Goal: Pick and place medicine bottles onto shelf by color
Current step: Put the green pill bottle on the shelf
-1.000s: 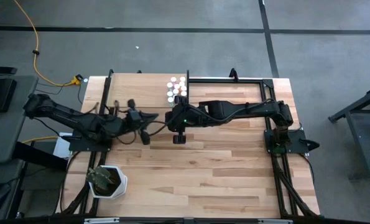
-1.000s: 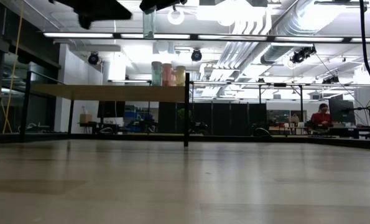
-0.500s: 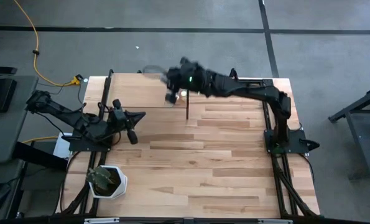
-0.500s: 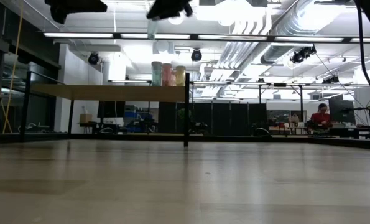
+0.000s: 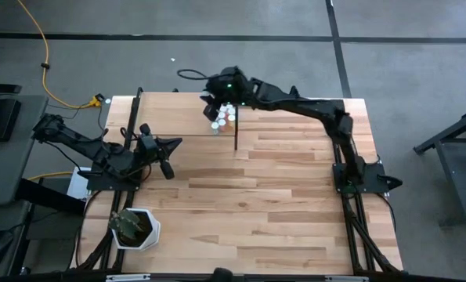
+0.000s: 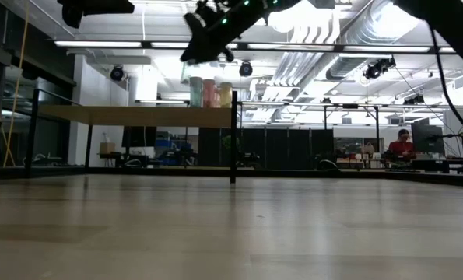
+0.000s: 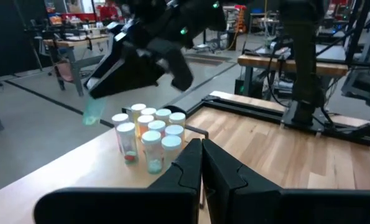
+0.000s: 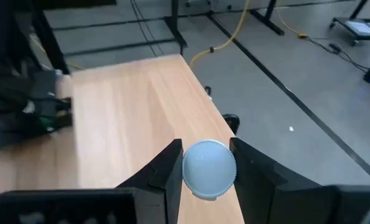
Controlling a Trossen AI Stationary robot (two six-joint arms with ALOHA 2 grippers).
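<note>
The shelf (image 5: 170,110) is a light-wood board on black posts at the table's far left; it also shows in the low view (image 6: 138,115). A cluster of medicine bottles (image 5: 223,116) with white and pale caps stands near its right end (image 7: 147,134). My right gripper (image 5: 213,102) hovers over the shelf just left of the cluster, shut on a pale blue-green bottle (image 7: 92,112). My left gripper (image 5: 167,160) is shut and holds nothing, near the table's left edge. My right gripper pinches the bottle between its two fingers at the pale blue cap end (image 8: 209,169), one finger (image 8: 166,171) on each side. The fingers come from the table's right, slanting down. The bottle's body (image 7: 92,112) sticks out past the fingertips, tilted and clear of the shelf.
A white pot with a green plant (image 5: 135,227) stands at the near left corner. A black shelf post (image 5: 236,133) rises right of the bottle cluster. A yellow cable (image 5: 52,78) lies on the floor beyond the table's left. Bare planks (image 5: 279,211) fill the middle and near right.
My right gripper has swung from the table's middle toward the far edge and now hangs over the shelf, turning as it went and keeping the bottle lifted. My left gripper has drawn back toward the table's left edge, then kept still.
</note>
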